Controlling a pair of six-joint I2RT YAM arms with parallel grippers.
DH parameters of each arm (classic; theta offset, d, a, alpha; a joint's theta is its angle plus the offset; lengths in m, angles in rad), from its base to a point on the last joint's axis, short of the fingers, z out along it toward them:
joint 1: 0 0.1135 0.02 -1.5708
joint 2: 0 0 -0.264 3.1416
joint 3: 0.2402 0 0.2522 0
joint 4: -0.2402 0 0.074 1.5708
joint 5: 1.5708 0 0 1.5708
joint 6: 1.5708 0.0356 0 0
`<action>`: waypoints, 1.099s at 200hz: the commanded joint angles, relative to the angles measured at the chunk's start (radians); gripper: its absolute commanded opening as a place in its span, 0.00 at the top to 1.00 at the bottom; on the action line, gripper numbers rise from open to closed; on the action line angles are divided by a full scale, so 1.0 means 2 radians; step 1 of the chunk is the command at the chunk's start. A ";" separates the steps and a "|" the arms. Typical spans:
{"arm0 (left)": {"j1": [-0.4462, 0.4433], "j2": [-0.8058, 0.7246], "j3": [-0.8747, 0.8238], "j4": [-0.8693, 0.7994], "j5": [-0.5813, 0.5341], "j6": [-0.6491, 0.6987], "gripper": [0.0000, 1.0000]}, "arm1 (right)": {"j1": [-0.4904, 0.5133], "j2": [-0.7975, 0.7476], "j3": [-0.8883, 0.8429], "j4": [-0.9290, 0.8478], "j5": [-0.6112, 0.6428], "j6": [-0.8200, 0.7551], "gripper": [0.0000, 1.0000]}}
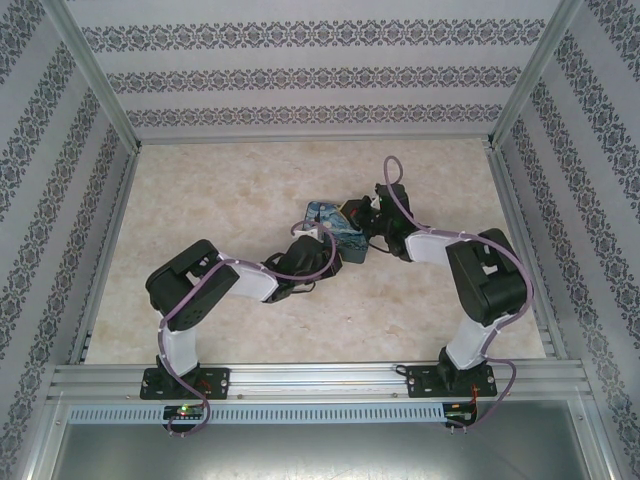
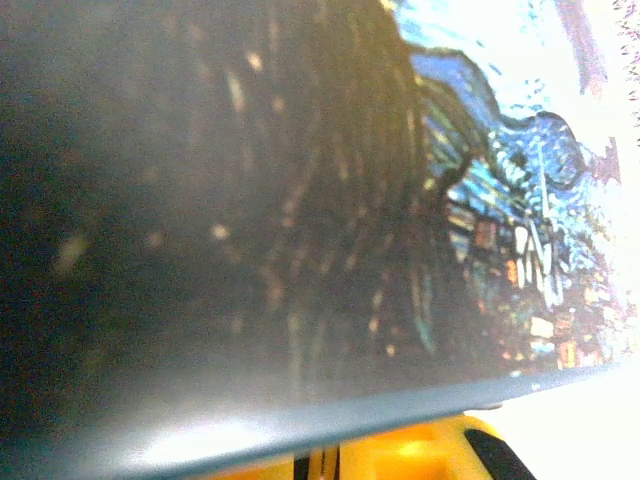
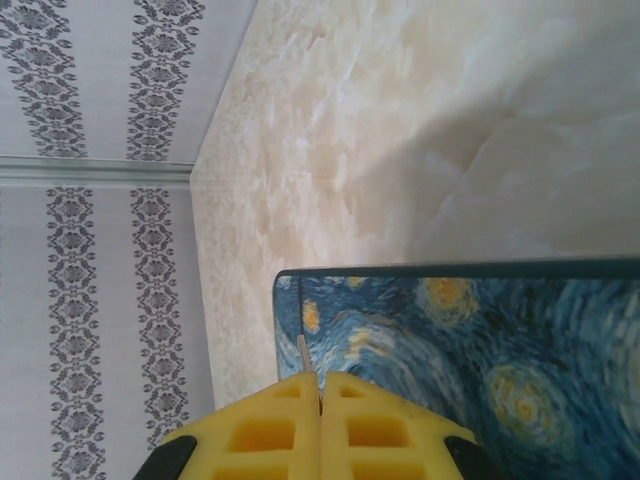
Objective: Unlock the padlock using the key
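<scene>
Well, we have our right gripper [image 3: 320, 392] pinched tight on the key [image 3: 303, 353], whose thin silvery tip pokes out between the yellow fingers [image 3: 265, 435] at one corner of the starry-night tin [image 3: 480, 380]. Seen from above, the tin lies on the marble-patterned table [image 1: 220, 190], with our two arms meeting at it from either side. Our left gripper [image 1: 327, 244] sits right against the tin's near-left edge, and its jaws are slightly apart.
</scene>
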State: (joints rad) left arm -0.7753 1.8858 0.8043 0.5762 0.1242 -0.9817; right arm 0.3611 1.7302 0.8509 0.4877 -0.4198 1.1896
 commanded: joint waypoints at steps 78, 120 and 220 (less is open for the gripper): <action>0.050 -0.067 -0.034 -0.018 0.089 -0.014 1.00 | 0.019 -0.162 -0.082 -0.035 -0.009 -0.038 1.00; 0.064 -0.082 -0.025 0.006 0.159 -0.034 1.00 | 0.032 -0.224 -0.171 -0.025 0.004 -0.037 1.00; 0.077 -0.059 -0.028 0.114 0.194 -0.135 1.00 | 0.038 -0.252 -0.274 0.063 -0.024 -0.002 1.00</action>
State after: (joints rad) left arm -0.6357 1.7576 0.7437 0.6537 0.4820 -1.1694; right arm 0.4236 1.2247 0.3370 0.5144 -0.4397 1.1568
